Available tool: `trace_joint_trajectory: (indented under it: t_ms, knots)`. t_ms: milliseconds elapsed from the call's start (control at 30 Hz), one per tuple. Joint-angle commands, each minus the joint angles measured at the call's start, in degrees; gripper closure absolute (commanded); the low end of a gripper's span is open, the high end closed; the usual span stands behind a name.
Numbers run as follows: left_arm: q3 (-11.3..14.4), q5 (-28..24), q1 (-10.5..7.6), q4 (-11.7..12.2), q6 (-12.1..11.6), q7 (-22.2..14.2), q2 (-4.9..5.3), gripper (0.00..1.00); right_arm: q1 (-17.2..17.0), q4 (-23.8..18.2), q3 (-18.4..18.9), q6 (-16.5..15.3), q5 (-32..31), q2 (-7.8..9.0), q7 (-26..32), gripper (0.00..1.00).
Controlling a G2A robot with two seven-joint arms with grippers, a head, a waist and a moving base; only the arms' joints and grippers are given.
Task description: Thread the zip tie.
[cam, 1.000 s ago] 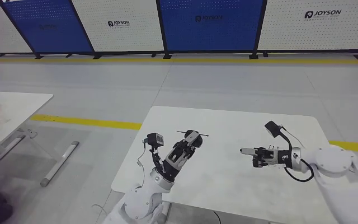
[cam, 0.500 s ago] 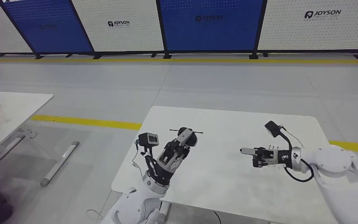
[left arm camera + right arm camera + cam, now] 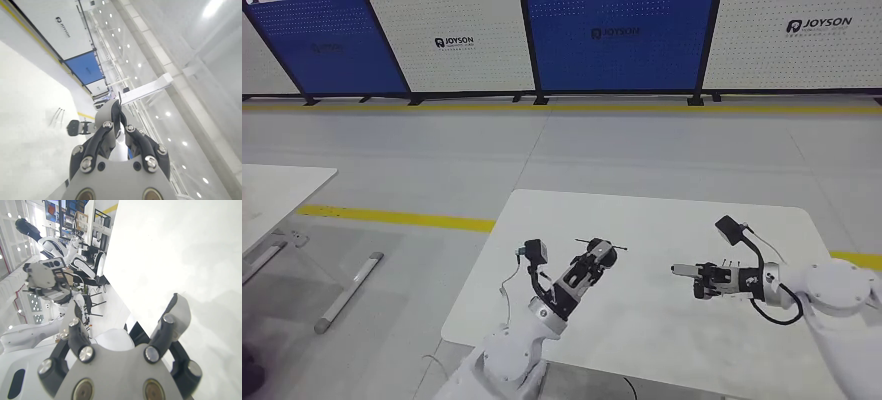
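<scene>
A: Where did we find the zip tie (image 3: 600, 243)?

B: We found it pinched in the left pincer (image 3: 594, 256), held up over the nine o'clock half of the table (image 3: 662, 212). From the left wrist we saw the fingers (image 3: 105, 113) clamped together on it, with a short black end standing out past the tips.

A: And the right pincer (image 3: 125, 302)?

B: It was released, its jaws spread wide with nothing between them, over the three o'clock side of the table.

A: Which way did the tie lie from it?

B: In the top view it lay at about nine o'clock from the right pincer, well apart, with bare table between them. The left arm was the nearer one, since it already had the tie.

A: And its long axis?

B: We read it as running nine to three, nearly level across the top view. The three o'clock end pointed at the right pincer. We couldn't tell which end was the head and which the tail.

A: So what did the coming move call for?

B: We judged the right pincer would need to close the gap toward nine o'clock and meet that free end along the tie's own line. Coming across the axis might knock the thin strip aside.
</scene>
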Motion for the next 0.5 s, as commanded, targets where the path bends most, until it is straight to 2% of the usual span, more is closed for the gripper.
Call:
trace_joint_trajectory:
  t_ms: [0, 167, 367, 467]
  knots:
    - [1.5, 1.0, -1.45, 3.4, 0.5, 0.7, -0.26, 1.00, 0.0, 0.0, 0.0, 0.0, 0.0, 0.00, 0.0, 0.00]
    - [4.0, 1.8, -3.77, 8.9, -0.1, 1.8, -0.81, 1.00, 0.0, 0.0, 0.0, 0.0, 0.0, 0.00, 0.0, 0.00]
    - [3.8, 3.2, -4.96, 13.9, -0.9, 2.8, -0.91, 1.00, 0.0, 0.0, 0.0, 0.0, 0.0, 0.00, 0.0, 0.00]
    - [3.8, 4.4, -5.30, 14.5, -0.7, 2.9, -0.89, 1.00, 0.0, 0.0, 0.0, 0.0, 0.0, 0.00, 0.0, 0.00]
